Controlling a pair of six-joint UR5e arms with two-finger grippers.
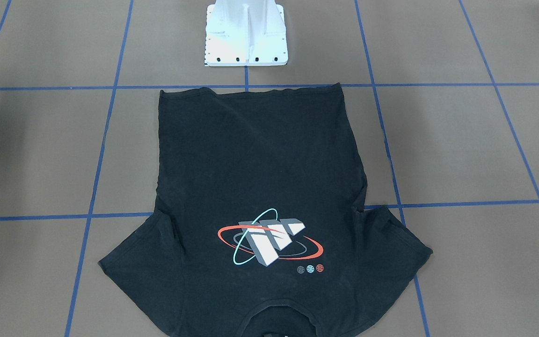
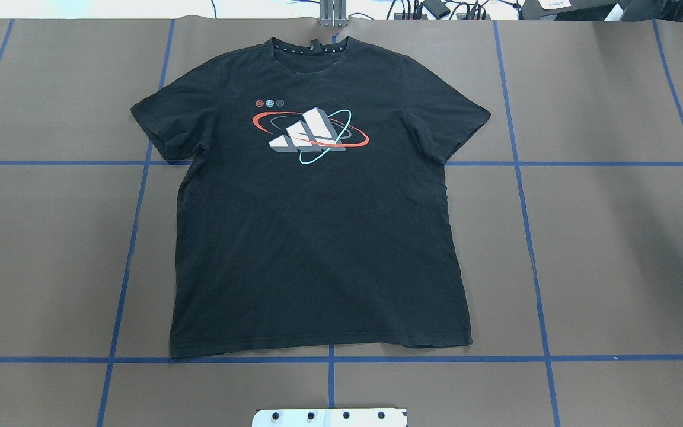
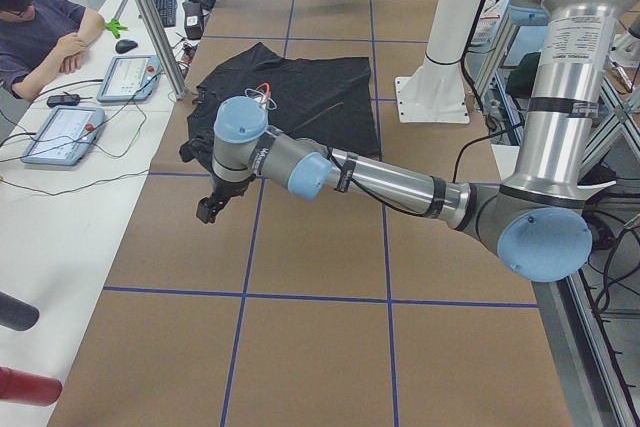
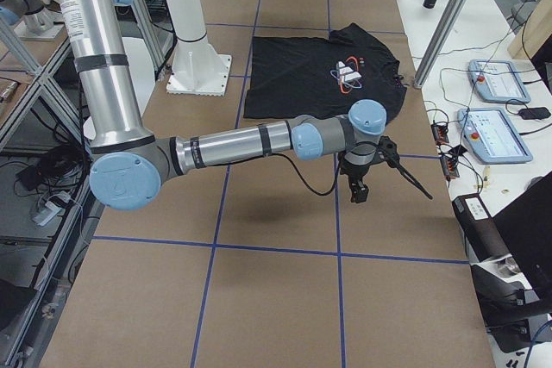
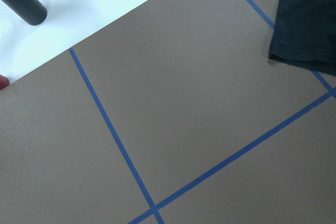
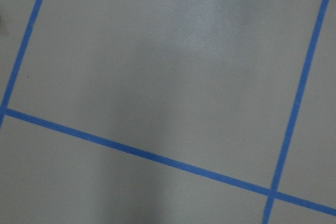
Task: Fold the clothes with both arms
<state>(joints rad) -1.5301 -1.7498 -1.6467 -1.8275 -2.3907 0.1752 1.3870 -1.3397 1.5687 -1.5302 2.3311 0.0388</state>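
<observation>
One black T-shirt (image 2: 318, 237) is spread flat, print up, in the middle of the bench (image 2: 614, 249). Its collar points away from the robot and its hem stops just short of the white pedestal (image 2: 329, 418). Left arm (image 3: 380, 182) hangs high over bare bench beside the sleeve on its side, and right arm (image 4: 233, 142) does likewise opposite, both clear of the cloth. Jaws: I can't tell from my side views how far open either pair is, but neither has hold of the shirt.
</observation>
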